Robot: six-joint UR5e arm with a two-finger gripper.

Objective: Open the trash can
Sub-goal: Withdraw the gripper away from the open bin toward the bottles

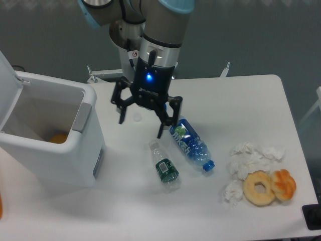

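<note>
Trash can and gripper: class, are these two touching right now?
Apart. The fixed camera shows bare table between the open gripper and the trash can, whose lid already stands open.

The trash can [60, 150] stood upright at the left end of the counter [241, 100]: a large, boxy white plastic bin with rounded corners. Its lid [7, 95] was swung up at the far left, the mouth open, an orange object inside.
</note>
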